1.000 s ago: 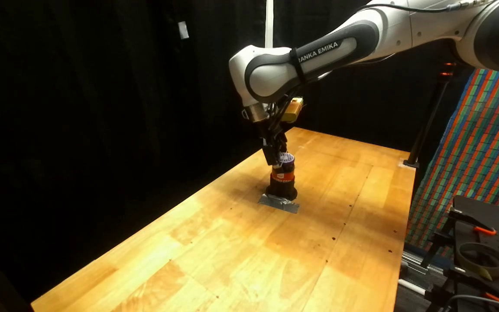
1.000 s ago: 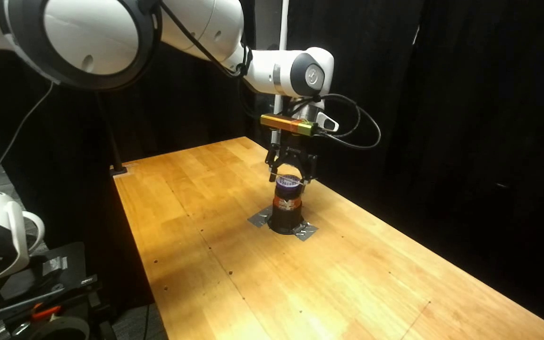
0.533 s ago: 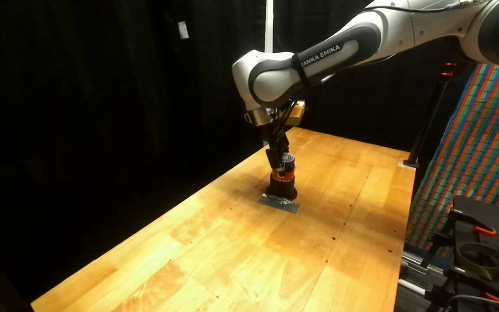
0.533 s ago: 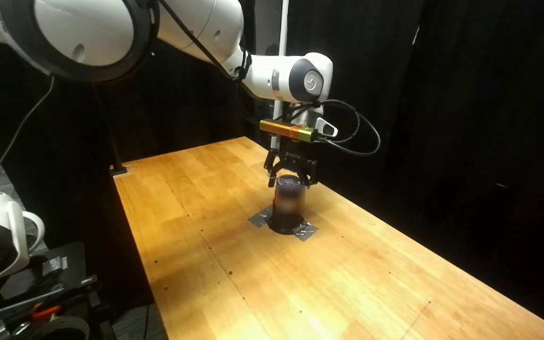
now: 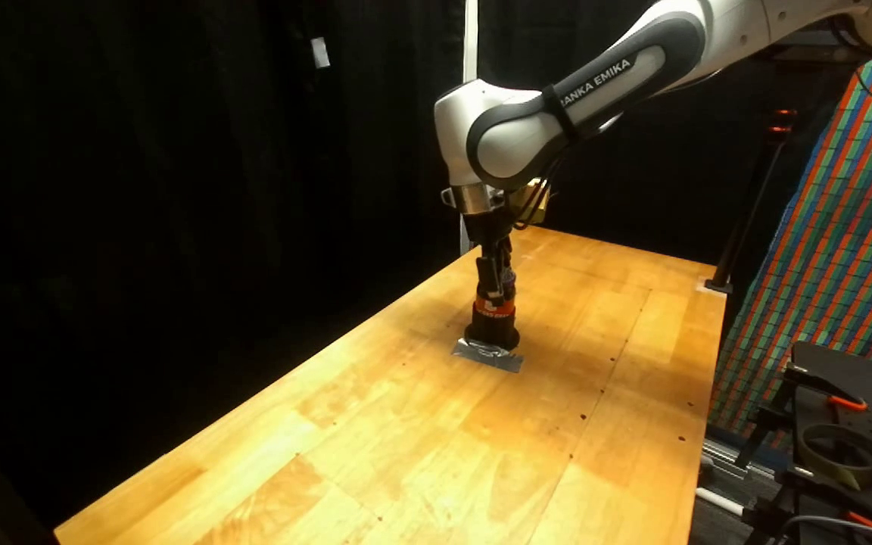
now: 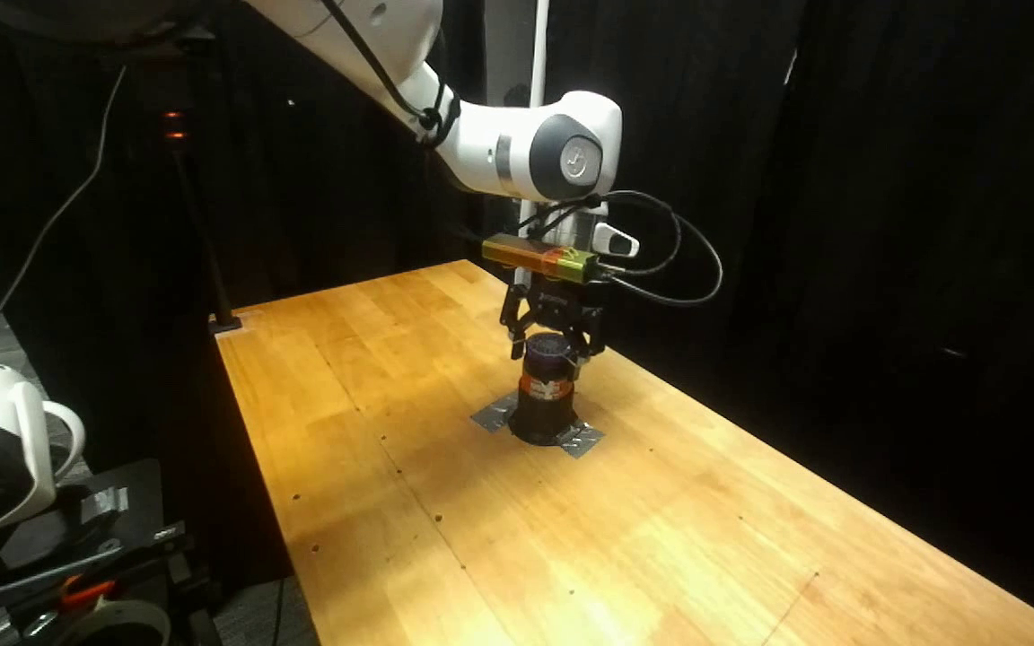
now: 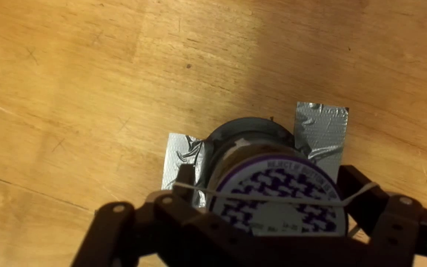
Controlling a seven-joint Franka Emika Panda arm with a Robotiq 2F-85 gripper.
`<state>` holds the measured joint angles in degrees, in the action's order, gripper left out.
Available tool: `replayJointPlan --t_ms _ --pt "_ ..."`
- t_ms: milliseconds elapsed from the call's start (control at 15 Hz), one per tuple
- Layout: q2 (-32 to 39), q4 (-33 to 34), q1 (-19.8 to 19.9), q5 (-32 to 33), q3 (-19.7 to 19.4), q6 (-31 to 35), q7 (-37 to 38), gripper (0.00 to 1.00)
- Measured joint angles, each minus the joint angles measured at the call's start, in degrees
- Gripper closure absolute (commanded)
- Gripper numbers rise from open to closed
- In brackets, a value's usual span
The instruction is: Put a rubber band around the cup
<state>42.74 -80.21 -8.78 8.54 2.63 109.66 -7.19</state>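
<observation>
Here, straddling the top of the cup [image 6: 546,404] with the claw [image 7: 271,185] spread wide and pointing down in both exterior views. Carrying a pale rubber band [image 7: 269,199], stretched from one of the fingers [image 7: 185,174] to the opposite one and crossing in front of the printed white-and-purple lid [image 7: 280,218] in the wrist view. Bent upward over the finger at the right of that view, with a short pale piece showing below it. Impossible to tell of the band whether touching the lid or just above it; likewise of fingers against cup. As for the cup, upright on the table [image 5: 436,454], dark-bodied, with an orange-red stripe [image 5: 500,310] round it and a flared dark base [image 7: 248,128] meeting silver tape [image 7: 321,129] on two sides. Higher up, fitted with a gold-coloured box [image 6: 530,257] at the end of the white arm [image 6: 472,148]. Around the table, backed by dark curtain [image 5: 179,227] and flanked in an exterior view by a many-coloured sheet [image 5: 829,257] and a dark platform [image 5: 860,371] bearing a tape roll [image 5: 829,471].
</observation>
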Motion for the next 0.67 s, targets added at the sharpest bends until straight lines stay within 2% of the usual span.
replayJointPlan --t_ms 400,467,533,667 --pt "-9.17 -16.05 0.84 0.0 0.0 12.49 0.05 0.0" --pt "-10.71 -18.87 0.96 0.0 0.0 14.73 0.06 0.25" --pt "-12.22 -21.67 1.07 0.0 0.0 17.11 0.08 0.28" --pt "-15.15 -27.2 1.34 0.0 -0.01 22.6 0.08 0.42"
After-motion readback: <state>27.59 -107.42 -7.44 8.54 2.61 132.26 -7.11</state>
